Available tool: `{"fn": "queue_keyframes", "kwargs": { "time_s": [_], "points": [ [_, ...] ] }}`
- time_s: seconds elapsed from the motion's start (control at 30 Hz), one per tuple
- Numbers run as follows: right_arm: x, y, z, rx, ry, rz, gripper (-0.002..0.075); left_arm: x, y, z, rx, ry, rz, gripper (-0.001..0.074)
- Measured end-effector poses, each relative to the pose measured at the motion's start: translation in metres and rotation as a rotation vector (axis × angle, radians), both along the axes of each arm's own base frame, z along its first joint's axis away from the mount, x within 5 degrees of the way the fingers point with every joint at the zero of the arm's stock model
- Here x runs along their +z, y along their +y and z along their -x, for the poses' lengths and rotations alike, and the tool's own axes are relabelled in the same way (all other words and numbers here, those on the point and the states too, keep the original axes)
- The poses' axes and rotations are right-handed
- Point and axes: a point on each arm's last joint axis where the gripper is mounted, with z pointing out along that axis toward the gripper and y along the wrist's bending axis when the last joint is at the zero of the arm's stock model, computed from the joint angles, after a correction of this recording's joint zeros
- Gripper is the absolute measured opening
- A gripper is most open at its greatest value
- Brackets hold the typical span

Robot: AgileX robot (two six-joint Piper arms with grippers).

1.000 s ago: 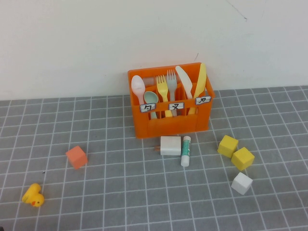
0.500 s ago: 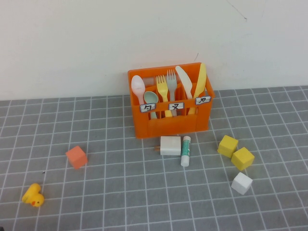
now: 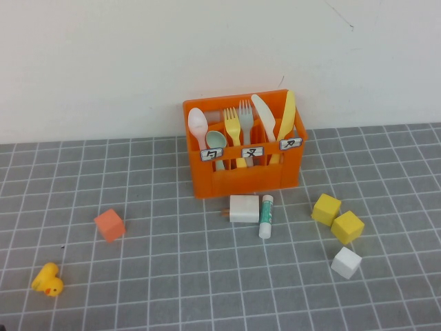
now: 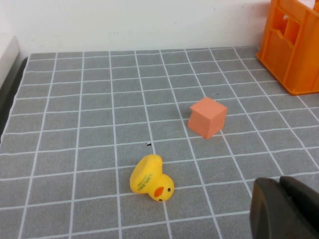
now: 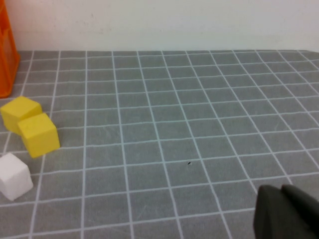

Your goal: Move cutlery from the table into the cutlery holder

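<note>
The orange cutlery holder stands at the back of the grey gridded table, against the wall. In it stand the mint-green spoon, the yellow fork and the yellow knife, beside a white spoon, fork and knife. A corner of the holder shows in the left wrist view. My left gripper is shut and empty, well above the table's front left. My right gripper is shut and empty over the front right. Neither gripper shows in the high view.
An orange cube and a yellow duck lie at the left. A white block and a glue stick lie in front of the holder. Two yellow cubes and a white cube lie at the right.
</note>
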Motion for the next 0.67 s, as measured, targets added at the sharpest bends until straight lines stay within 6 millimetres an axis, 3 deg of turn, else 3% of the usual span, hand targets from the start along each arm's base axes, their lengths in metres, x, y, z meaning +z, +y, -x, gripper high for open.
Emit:
{"fn": "queue_keyframes", "kwargs": {
  "time_s": [0.67],
  "points": [
    [-0.0001, -0.0010, 0.0004, -0.003, 0.006, 0.024, -0.0002, 0.0000, 0.0000, 0.0000, 0.000, 0.000, 0.000, -0.0001]
  ]
}}
